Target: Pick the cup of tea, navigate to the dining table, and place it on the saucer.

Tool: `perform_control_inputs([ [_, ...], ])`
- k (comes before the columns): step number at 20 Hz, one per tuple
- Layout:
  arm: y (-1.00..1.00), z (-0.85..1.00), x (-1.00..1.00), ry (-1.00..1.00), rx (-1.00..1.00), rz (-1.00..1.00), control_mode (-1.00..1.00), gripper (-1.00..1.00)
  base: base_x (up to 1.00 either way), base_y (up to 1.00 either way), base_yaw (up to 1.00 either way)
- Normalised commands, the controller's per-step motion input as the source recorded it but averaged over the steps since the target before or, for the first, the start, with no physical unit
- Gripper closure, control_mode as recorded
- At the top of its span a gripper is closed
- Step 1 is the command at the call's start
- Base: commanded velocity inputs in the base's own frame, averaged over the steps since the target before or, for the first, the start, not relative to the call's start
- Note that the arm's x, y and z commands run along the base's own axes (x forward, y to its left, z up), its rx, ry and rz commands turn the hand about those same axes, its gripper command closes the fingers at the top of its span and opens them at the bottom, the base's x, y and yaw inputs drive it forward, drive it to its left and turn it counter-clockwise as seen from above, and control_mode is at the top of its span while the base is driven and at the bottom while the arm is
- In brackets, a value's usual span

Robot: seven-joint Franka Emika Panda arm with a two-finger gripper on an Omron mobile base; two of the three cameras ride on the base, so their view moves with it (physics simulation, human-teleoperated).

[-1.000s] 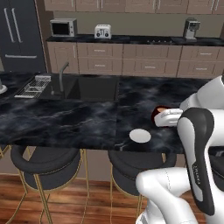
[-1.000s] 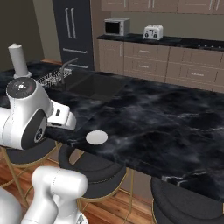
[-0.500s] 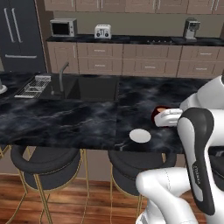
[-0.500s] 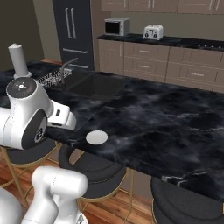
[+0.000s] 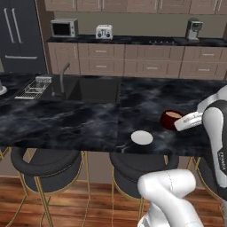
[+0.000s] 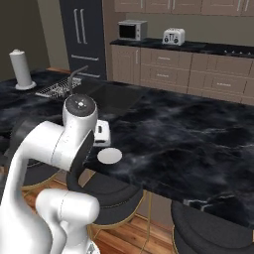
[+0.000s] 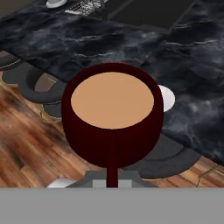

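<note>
The cup of tea [image 5: 170, 119] is dark maroon with light brown liquid, and it hangs well up in the air, not yet over the dining table [image 5: 66, 124], on my side of the saucer [image 5: 142, 138]. My gripper [image 5: 180, 122] is shut on the cup's side, where the handle is. In the hand view the cup of tea [image 7: 112, 113] stands close in front with its handle [image 7: 112, 168] toward the camera. The white saucer [image 7: 169, 99] peeks out behind its right side, near the table's edge. From the right base view the saucer [image 6: 109, 156] lies beside my arm, which hides the cup.
Black round stools [image 5: 46, 165] with gold legs stand under the table's near edge. A sink [image 5: 93, 88] and a dish rack [image 5: 35, 86] sit at the table's far left, with a paper towel roll [image 6: 22, 69] beyond. The back counter holds a microwave [image 5: 64, 28] and a toaster [image 5: 103, 32].
</note>
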Motion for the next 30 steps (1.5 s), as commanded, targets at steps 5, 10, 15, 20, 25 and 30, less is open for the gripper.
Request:
perform_control_inputs([
  [5, -0.39, -0.23, 0.39, 0.01, 0.0, 0.44, -1.0, 1.0, 0.0, 0.0, 0.0],
  [10, -0.02, -0.27, 0.54, 0.0, 0.0, 0.32, -1.0, 1.0, 0.0, 0.0, 0.0],
  [15, 0.0, -0.3, 0.56, 0.06, 0.0, 0.23, -1.0, 1.0, 0.0, 0.0, 0.0],
  [20, 0.0, -0.55, 0.44, 0.09, -0.02, 0.18, -1.0, 1.0, 0.0, 0.0, 0.0],
  [25, 0.0, -0.5, 0.7, 0.04, 0.0, 0.08, -1.0, 1.0, 0.0, 0.0, 0.0],
  [30, -0.03, -0.35, 0.78, 0.02, 0.0, 0.03, -1.0, 1.0, 0.0, 0.0, 0.0],
])
